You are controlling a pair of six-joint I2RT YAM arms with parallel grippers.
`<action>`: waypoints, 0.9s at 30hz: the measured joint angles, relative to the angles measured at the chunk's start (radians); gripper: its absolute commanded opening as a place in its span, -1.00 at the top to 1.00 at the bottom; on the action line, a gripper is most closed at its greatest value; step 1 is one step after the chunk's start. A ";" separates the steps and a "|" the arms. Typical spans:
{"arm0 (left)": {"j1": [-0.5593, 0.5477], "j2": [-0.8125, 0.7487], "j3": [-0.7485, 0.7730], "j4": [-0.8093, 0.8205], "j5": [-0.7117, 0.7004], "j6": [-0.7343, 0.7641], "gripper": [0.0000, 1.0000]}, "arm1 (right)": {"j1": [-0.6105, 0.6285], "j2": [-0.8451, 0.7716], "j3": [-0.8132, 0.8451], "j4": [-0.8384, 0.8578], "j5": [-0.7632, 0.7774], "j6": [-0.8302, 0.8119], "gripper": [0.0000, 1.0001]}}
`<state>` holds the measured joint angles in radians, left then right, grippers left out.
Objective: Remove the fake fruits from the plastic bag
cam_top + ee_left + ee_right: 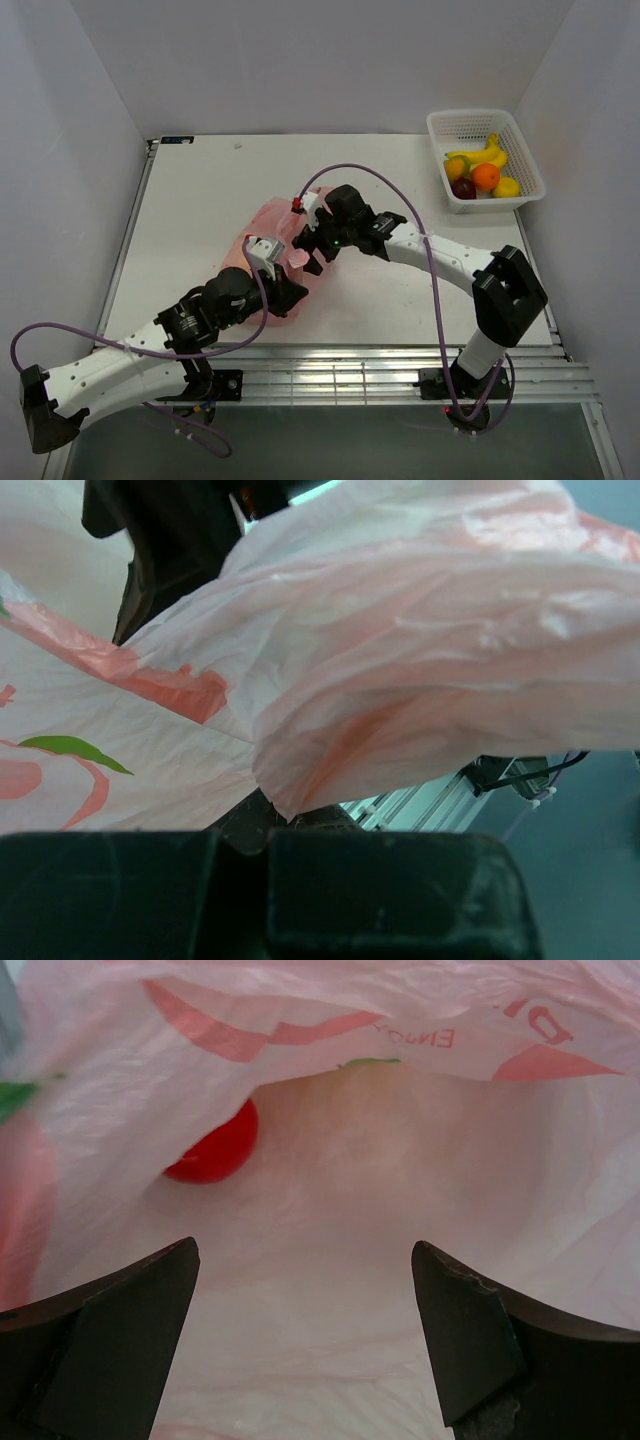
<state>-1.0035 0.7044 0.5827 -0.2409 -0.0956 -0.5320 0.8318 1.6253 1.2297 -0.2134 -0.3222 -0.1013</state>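
One red fruit shows inside the plastic bag, in the upper left of the right wrist view. It is half tucked under a fold of the pink film. Only a rounded part is visible, so its long axis cannot be told. The bag lies crumpled near the middle of the bench, with its mouth turned toward the right arm.

The right arm's fingers stand spread wide and empty inside that mouth, with film below and above them. The fruit lies ahead of them, deeper in the bag and off toward the left finger, apart from both tips. The reach probably has to go forward and shift left in that view to bring the fruit between the tips. The right arm is much the nearer of the two.

The left arm's fingers are closed on a fold of the bag at its lower edge in the overhead view, seemingly steadying it.

Well apart, in the upper right of the overhead view, a white basket holds an orange fruit and a banana bunch, among others.
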 measured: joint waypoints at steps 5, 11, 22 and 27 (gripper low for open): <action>0.000 -0.007 0.006 -0.025 -0.004 0.000 1.00 | 0.010 0.085 -0.003 0.000 0.047 -0.019 -0.85; 0.000 -0.008 0.055 -0.036 -0.017 0.015 1.00 | 0.060 0.101 -0.039 0.040 0.039 -0.017 -0.84; 0.000 0.082 0.168 -0.007 -0.024 0.106 1.00 | 0.133 0.101 -0.140 0.259 -0.153 0.052 -0.80; 0.000 0.080 0.166 -0.014 -0.039 0.116 1.00 | 0.137 0.101 -0.170 0.264 -0.210 0.052 -0.80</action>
<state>-1.0035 0.7845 0.7486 -0.2554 -0.1345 -0.4164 0.9688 1.7260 1.0599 0.0502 -0.5323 -0.0494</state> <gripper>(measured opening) 0.023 0.904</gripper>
